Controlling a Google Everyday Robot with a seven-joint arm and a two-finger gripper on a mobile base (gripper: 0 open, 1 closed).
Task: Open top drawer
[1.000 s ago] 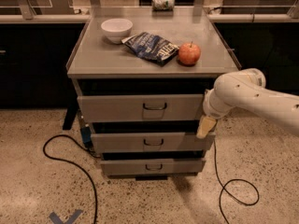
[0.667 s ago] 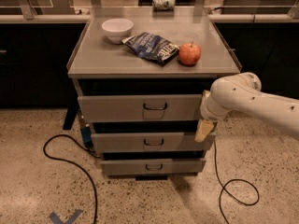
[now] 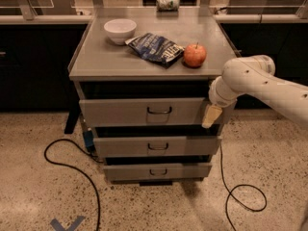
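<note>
The top drawer [image 3: 120,112] is the widest grey drawer of the cabinet, with a small dark bail handle [image 3: 159,111] at its centre. Its front stands out a little from the cabinet, with a dark gap above it. My gripper [image 3: 211,116] hangs from the white arm [image 3: 255,78] that comes in from the right. It is at the drawer front's right end, well to the right of the handle.
On the cabinet top [image 3: 96,57] lie a white bowl [image 3: 120,30], a blue snack bag [image 3: 156,47], a red apple [image 3: 194,55] and a can [image 3: 168,3]. Two narrower drawers [image 3: 154,148] sit below. Black cables [image 3: 72,170] loop on the floor at both sides.
The arm and gripper have shifted slightly up along the drawer's right end. The drawer has not visibly moved.
</note>
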